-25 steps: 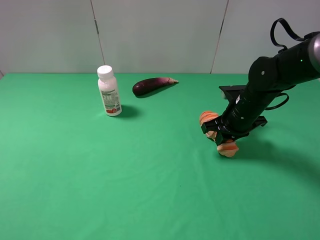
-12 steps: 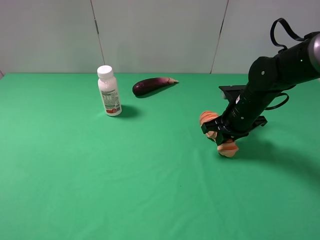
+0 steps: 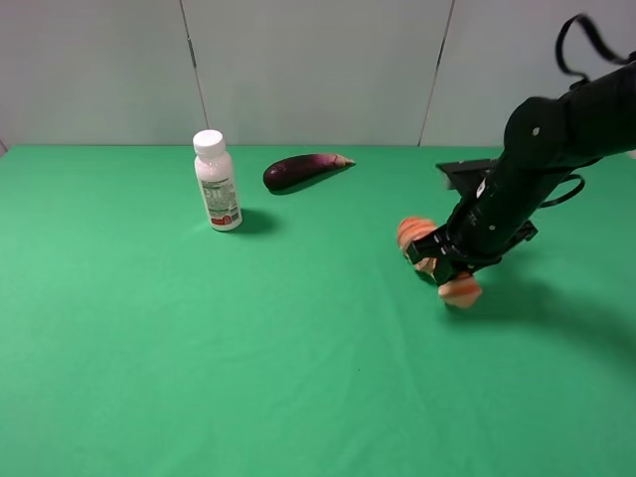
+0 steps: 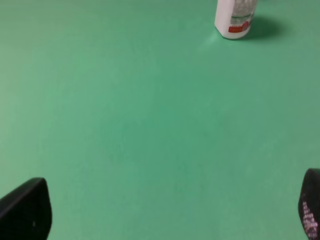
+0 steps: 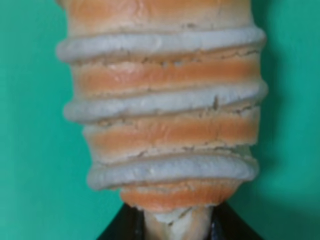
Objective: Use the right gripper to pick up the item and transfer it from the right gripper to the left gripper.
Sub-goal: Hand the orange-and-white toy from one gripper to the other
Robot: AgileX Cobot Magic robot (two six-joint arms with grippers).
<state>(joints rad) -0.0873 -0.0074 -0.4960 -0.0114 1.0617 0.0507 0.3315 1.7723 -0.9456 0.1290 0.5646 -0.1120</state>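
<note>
The item [image 3: 459, 289], an orange-and-cream ribbed roll, is held across its middle by my right gripper [image 3: 440, 263], which is shut on it just above the green table at the right. Both ends of the roll stick out from the black fingers. In the right wrist view the roll [image 5: 162, 110] fills the picture, with the jaws pinching its near part. My left gripper [image 4: 167, 210] does not show in the exterior view. In the left wrist view its fingertips [image 4: 25, 210] stand wide apart and empty over bare green cloth.
A white bottle [image 3: 217, 184] stands upright at the back left and also shows in the left wrist view [image 4: 235, 20]. A dark purple eggplant [image 3: 298, 170] lies beside it near the back wall. The green table [image 3: 248, 348] stretches to the front.
My right gripper has risen slightly and shifted a little right, carrying the roll with it. The bottle and the eggplant have not moved.
</note>
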